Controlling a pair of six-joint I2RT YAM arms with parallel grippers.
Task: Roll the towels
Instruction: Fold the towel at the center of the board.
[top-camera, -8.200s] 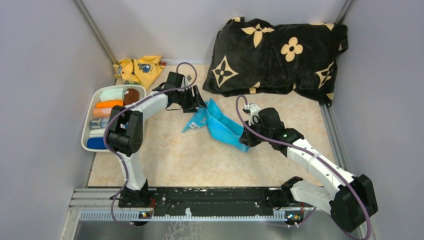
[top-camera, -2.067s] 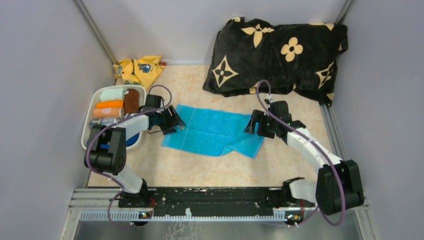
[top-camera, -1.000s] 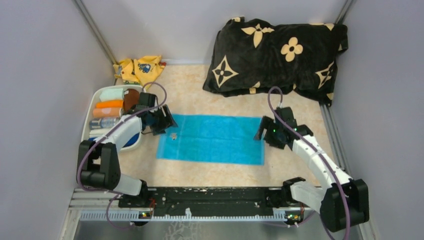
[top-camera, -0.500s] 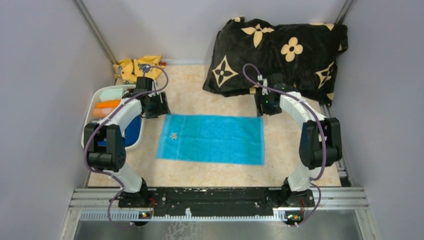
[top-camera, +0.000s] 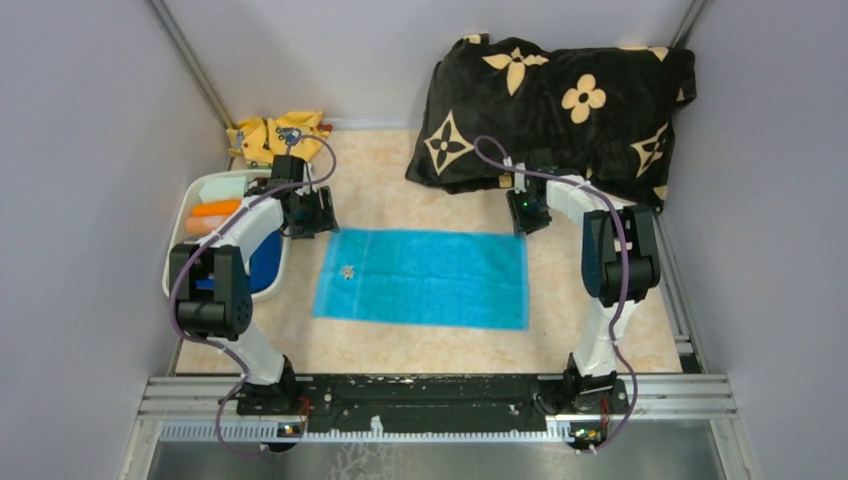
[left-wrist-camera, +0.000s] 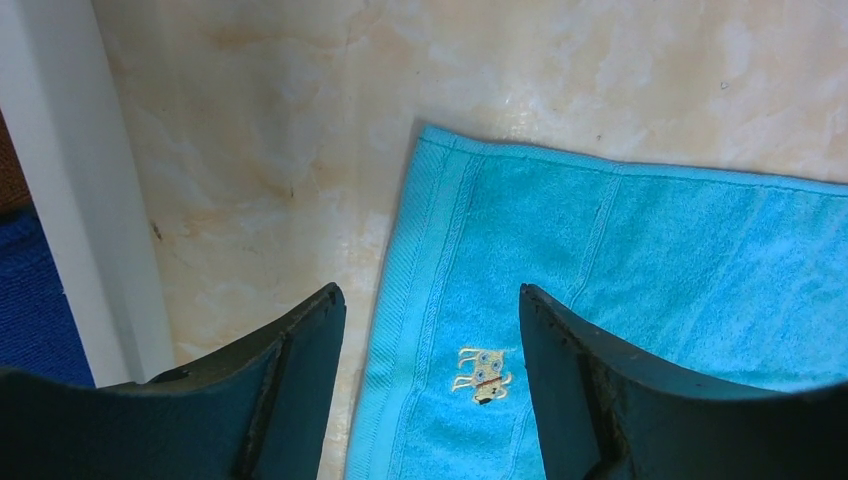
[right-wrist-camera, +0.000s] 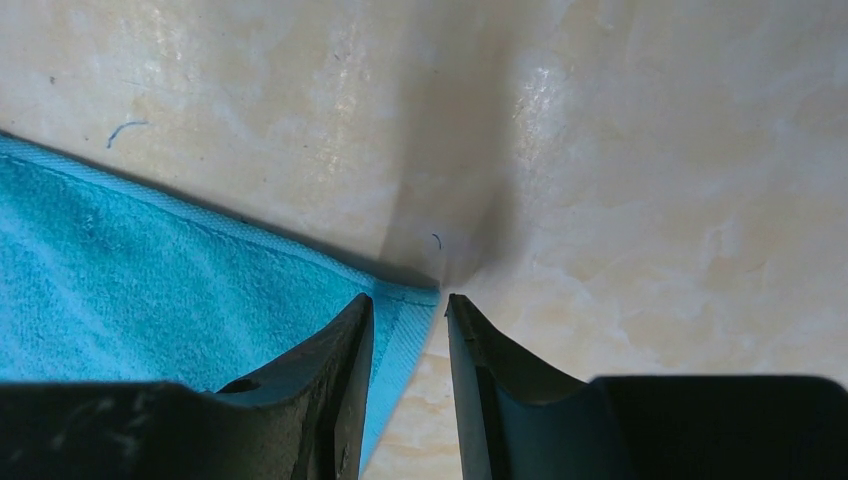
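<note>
Now the cyan towel (top-camera: 422, 278) lies flat and square on the table (top-camera: 400, 180), between the two arms. A couple of seconds ago it was skewed, with its near right corner folded over. Both arms have since left its side edges and gone up to its far corners.

The left gripper (top-camera: 305, 218) hangs at the far left corner with its jaws wide apart, holding nothing. Its wrist view shows them straddling the towel's left hem, just above the small stitched motif (left-wrist-camera: 482, 374). They have barely moved in the last second.

The right gripper (right-wrist-camera: 410, 310) is the one that changed. Its jaws were wide a second ago and have drawn in to a narrow slot at the far right corner. The tip of that corner sits in the slot. Whether the fingers already pinch the cloth I cannot tell, since the wrist view looks down past them and a sliver of gap shows.

So the spreading looks finished, and the roll itself has not begun. I judge the step in hand is taking the far edge at both corners, to turn it toward the arms. The left side lags here and would need to clench too. A dark blue towel (left-wrist-camera: 30, 300) lies in the white bin (left-wrist-camera: 90, 200) at the left.
</note>
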